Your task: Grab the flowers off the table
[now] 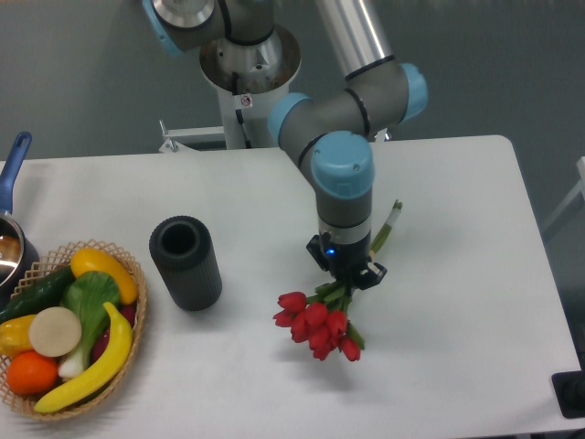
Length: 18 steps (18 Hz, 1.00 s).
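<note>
The flowers (315,327), a small bunch of red tulips with green stems, lie on the white table (457,311) right of centre, buds toward the front. The stem ends (391,219) stick out behind the arm. My gripper (346,277) points straight down over the stems just behind the buds. Its fingers stand on either side of the stems at table height. The frame does not show whether the fingers press on the stems.
A black cylinder (186,261) stands upright left of the flowers. A wicker basket (128,366) of fruit and vegetables sits at the front left. A pot with a blue handle (13,169) is at the left edge. The arm's base (247,73) is behind.
</note>
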Motion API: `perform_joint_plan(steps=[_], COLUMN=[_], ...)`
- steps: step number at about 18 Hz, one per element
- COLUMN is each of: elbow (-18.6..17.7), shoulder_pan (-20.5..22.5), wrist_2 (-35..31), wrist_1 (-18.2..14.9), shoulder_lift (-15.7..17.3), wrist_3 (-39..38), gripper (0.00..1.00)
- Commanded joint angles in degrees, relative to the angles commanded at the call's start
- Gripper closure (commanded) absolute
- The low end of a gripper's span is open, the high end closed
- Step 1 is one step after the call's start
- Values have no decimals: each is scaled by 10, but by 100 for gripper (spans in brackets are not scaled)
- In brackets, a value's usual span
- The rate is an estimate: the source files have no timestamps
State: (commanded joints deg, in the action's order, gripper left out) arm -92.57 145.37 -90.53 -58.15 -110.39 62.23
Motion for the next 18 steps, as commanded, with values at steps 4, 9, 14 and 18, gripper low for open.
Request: perform_joint_plan(steps=[4, 9, 14, 18], elbow=[77, 110, 114, 113], shoulder_pan=[13, 23, 23, 22], wrist_2=[4, 14, 11, 9], wrist_1=[-94, -103, -104, -104], shoulder_lift=[-20, -27, -27, -27], wrist_3=[-1, 6, 7, 6], gripper=[85, 84, 83, 83])
